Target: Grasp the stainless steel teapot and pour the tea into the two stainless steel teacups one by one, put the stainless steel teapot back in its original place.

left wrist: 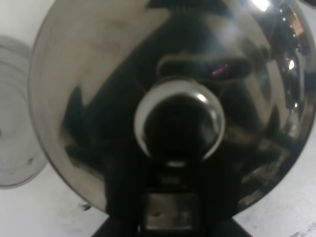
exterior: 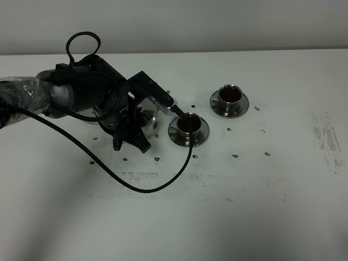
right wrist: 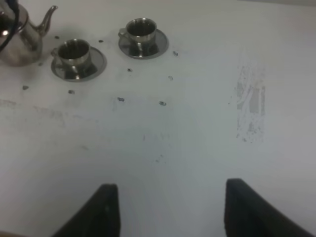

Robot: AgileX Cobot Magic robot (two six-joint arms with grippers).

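Note:
My left gripper (exterior: 154,101) is shut on the handle of the stainless steel teapot (exterior: 147,116), whose domed lid and knob (left wrist: 178,123) fill the left wrist view. The thin spout (exterior: 178,111) points up, clear of the nearer teacup (exterior: 188,126), which looks dark inside; no stream shows. The farther teacup (exterior: 229,98) holds dark reddish tea. Both cups stand on saucers. The ringed round tray (left wrist: 12,123) lies just beside the pot. The right wrist view shows the teapot (right wrist: 17,34) and both cups (right wrist: 74,52) (right wrist: 140,29) far from my right gripper (right wrist: 173,217); only two dark finger parts show.
A black cable (exterior: 152,187) loops across the white table (exterior: 244,206) in front of the nearer cup. Small dark specks dot the surface around the cups. A scuffed grey patch (exterior: 326,141) marks the right side.

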